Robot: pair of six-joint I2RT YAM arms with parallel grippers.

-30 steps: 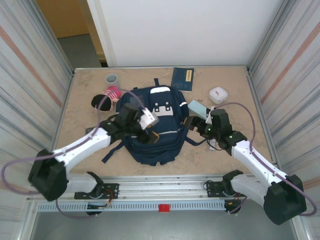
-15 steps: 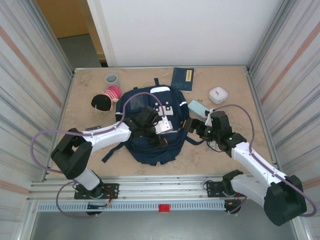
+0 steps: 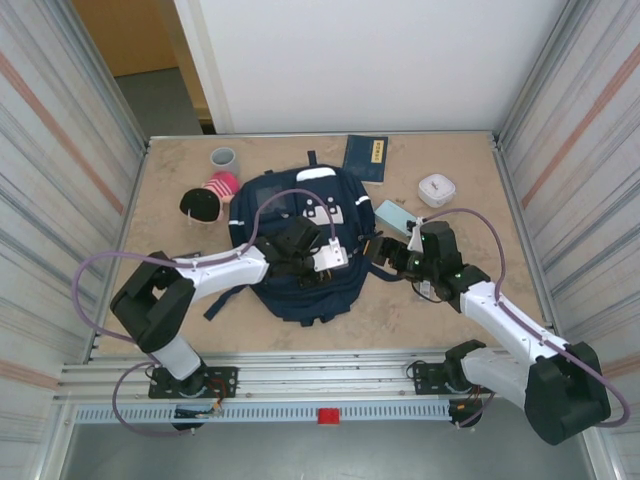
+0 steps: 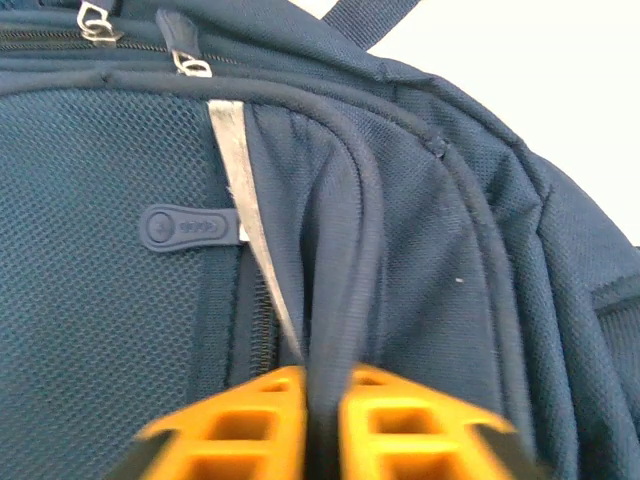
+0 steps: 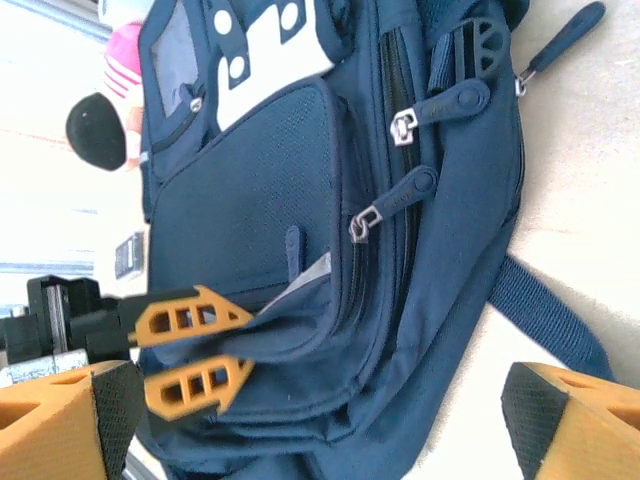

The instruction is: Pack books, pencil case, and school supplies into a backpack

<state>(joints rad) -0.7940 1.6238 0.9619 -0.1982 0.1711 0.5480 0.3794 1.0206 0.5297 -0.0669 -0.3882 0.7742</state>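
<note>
The navy backpack (image 3: 290, 215) lies flat in the middle of the table, white patches toward the far side. My left gripper (image 3: 318, 268) rests on its lower front, shut on a raised fold of the backpack's fabric (image 4: 330, 330); the orange fingers (image 4: 400, 415) pinch the fold from both sides. In the right wrist view that same left gripper (image 5: 245, 340) bites the fabric beside the front pocket. My right gripper (image 3: 383, 250) hovers open at the backpack's right edge, nothing between its fingers (image 5: 75, 420). The thin navy book (image 3: 365, 157) lies at the far side, apart from both grippers.
A pale teal flat item (image 3: 393, 214) sits just beyond my right gripper. A white case (image 3: 437, 188) is at the right rear. A grey cup (image 3: 222, 157) and a pink and black object (image 3: 206, 196) lie at the far left. Zipper pulls (image 5: 425, 110) hang along the backpack's side.
My left gripper slid right across the backpack, then shut on a fold of its fabric. The backpack shifted slightly. The right arm barely moved.
</note>
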